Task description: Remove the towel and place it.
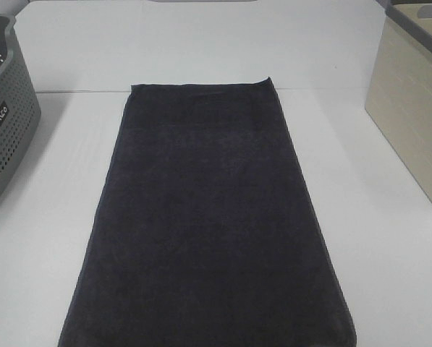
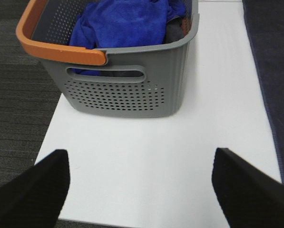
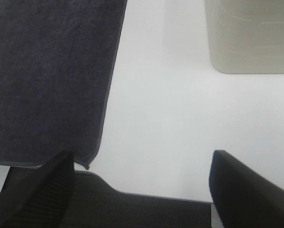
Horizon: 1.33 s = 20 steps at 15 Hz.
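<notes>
White table [image 1: 389,275] held everything. Ahead of the left gripper [image 2: 141,183], whose jaws stood wide apart on nothing, sat the grey basket [image 2: 127,92] with blue cloth [image 2: 125,21] inside, bare table between them. Just to its right the towel [image 1: 205,224] lay flat and long, probably spread out so its edges were easy to grab. The right gripper [image 3: 141,185], also wide apart and empty, hung near the towel's corner, with the beige bin [image 3: 251,38] ahead.
</notes>
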Motion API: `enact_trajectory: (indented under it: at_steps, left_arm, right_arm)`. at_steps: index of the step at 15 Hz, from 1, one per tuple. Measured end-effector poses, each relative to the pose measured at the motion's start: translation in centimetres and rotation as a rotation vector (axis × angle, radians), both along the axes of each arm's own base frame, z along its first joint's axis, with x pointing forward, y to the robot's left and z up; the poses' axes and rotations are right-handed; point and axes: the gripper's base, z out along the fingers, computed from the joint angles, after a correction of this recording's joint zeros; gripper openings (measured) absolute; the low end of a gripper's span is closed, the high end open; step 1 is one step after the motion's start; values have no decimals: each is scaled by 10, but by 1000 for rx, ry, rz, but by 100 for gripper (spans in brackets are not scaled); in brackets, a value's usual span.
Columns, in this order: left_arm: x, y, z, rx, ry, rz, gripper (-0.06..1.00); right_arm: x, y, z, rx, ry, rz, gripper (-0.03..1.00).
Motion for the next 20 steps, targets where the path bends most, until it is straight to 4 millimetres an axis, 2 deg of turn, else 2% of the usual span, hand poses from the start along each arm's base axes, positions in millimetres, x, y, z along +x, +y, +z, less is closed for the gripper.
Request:
enact_trajectory:
  at_steps: [2,4,8,20]
  left_arm:
    - [-10,1,-16,14,-29,11,77]
    - [-11,1,-28,9,-8,7,77]
    - [-3,-9,-33,-23,-47,-96,77]
    - [-2,-13,-33,-54,-54,-114,77]
  right_arm:
    - [-8,0,-11,-10,-34,11,77]
    - [-12,-1,-22,-36,-58,34,77]
    - [2,0,-39,-83,-72,72,77]
    - [3,1,-38,-78,-81,74,77]
